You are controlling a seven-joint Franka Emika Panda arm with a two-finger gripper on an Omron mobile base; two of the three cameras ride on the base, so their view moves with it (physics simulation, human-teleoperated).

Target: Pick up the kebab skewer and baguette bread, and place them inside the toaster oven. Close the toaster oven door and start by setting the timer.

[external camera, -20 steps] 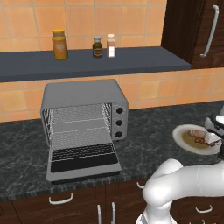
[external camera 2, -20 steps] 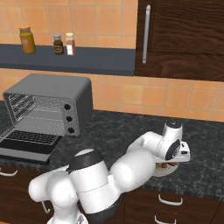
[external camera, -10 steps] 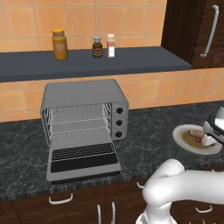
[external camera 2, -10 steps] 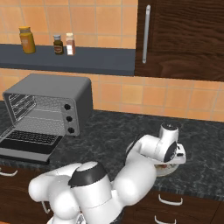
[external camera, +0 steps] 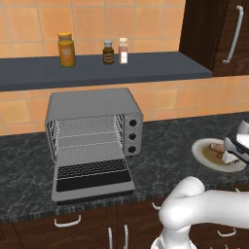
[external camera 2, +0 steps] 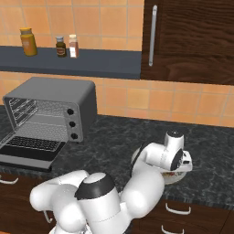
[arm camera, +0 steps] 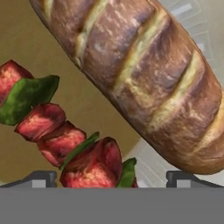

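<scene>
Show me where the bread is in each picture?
Left base view: the bread is far right, on the plate, beside the gripper.
Right base view: I cannot make it out; the arm covers most of the plate, low and right of middle.
Hand view: the bread runs from top left to lower right, above the skewer.
Shared landmark: the plate.

The toaster oven [external camera: 92, 127] stands with its mouth open, the toaster oven door [external camera: 92, 176] folded flat onto the counter [external camera: 160, 151] in front, so entry is from the front over the door. Wire racks [external camera: 86, 141] cross the cavity, splitting it into low slots. Bare counter lies between the oven and the plate [external camera: 204, 158]. On the plate, the baguette bread [arm camera: 144, 78] and kebab skewer [arm camera: 61, 135] lie just beside each other, a narrow gap between them.
</scene>
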